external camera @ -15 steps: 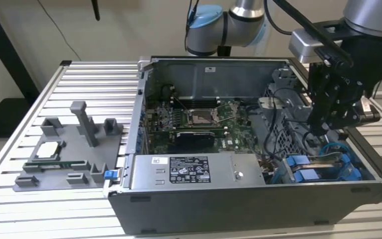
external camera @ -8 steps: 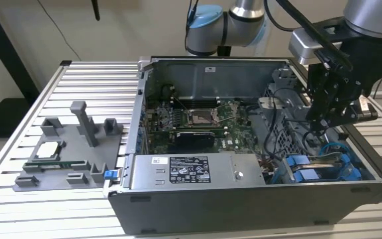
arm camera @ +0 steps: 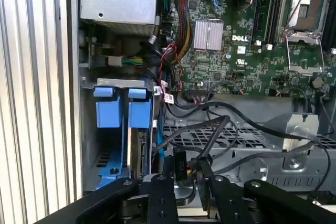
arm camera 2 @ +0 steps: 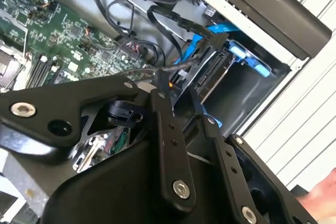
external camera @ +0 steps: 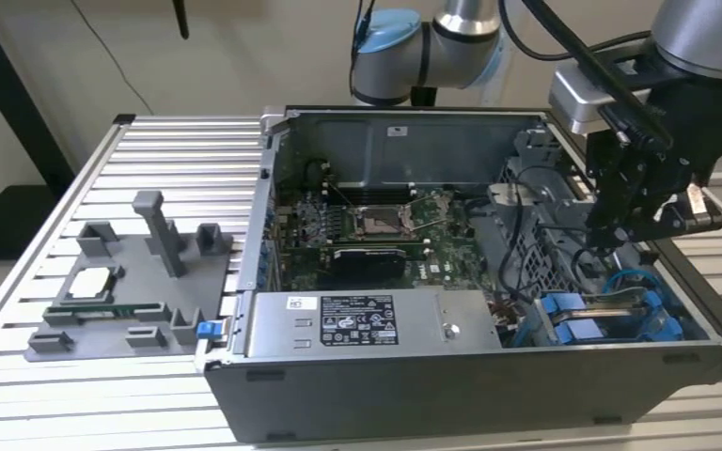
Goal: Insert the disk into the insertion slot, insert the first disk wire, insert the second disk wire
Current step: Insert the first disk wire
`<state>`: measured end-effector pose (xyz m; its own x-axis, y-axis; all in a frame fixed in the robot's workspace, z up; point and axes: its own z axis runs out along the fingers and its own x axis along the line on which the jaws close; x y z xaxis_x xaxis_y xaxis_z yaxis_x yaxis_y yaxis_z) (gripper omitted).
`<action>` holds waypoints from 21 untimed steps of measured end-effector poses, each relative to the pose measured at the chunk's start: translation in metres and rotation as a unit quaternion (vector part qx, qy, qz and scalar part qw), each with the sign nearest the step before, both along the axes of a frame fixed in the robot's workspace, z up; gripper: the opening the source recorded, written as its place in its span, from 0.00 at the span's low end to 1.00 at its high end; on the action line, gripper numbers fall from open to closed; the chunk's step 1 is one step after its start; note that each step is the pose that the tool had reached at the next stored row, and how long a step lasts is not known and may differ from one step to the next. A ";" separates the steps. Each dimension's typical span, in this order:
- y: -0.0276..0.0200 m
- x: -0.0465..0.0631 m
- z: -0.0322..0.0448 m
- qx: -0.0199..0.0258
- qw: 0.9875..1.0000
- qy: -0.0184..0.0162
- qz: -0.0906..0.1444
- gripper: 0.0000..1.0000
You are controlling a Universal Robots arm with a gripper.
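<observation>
The gripper [external camera: 622,228] hung inside the open computer case [external camera: 462,395] on the slatted desk [external camera: 161,141], over the corner at the exterior view's right. In the first wrist view its jaws were open around the black plug of a disk wire [arm camera: 180,168]; which of the two wires it was I could not tell. The disk [arm camera: 140,150] sat on edge in the insertion slot [arm camera: 121,81], a grey sheet-metal cage, so that step appeared done. It lay just beside the jaws, its long axis running along their reach and its connector edge facing the plug, near but seemingly not touching. The disk showed as a thin silver-grey slab in a bright blue carrier [arm camera: 137,113], whose two blue tabs stood side by side at the cage mouth.
</observation>
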<state>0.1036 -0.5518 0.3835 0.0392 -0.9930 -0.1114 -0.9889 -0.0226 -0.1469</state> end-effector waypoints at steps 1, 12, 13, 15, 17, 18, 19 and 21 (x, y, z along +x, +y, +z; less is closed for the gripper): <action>-0.0014 0.000 0.0001 0.000 1.000 0.000 0.000 1.00; -0.0087 -0.014 0.0002 0.003 1.000 0.000 0.000 1.00; -0.0087 -0.014 0.0001 0.004 1.000 -0.001 0.000 1.00; -0.0087 -0.014 0.0001 0.007 1.000 -0.002 0.000 1.00; -0.0086 -0.014 0.0001 0.009 1.000 -0.003 0.000 1.00; -0.0086 -0.013 0.0001 0.010 1.000 -0.004 0.000 1.00; -0.0086 -0.012 0.0000 0.010 1.000 -0.004 0.000 1.00; -0.0085 -0.012 -0.0001 0.011 1.000 -0.005 0.000 1.00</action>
<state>0.0916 -0.5603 0.3834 0.0409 -0.9904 -0.1320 -0.9874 -0.0199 -0.1567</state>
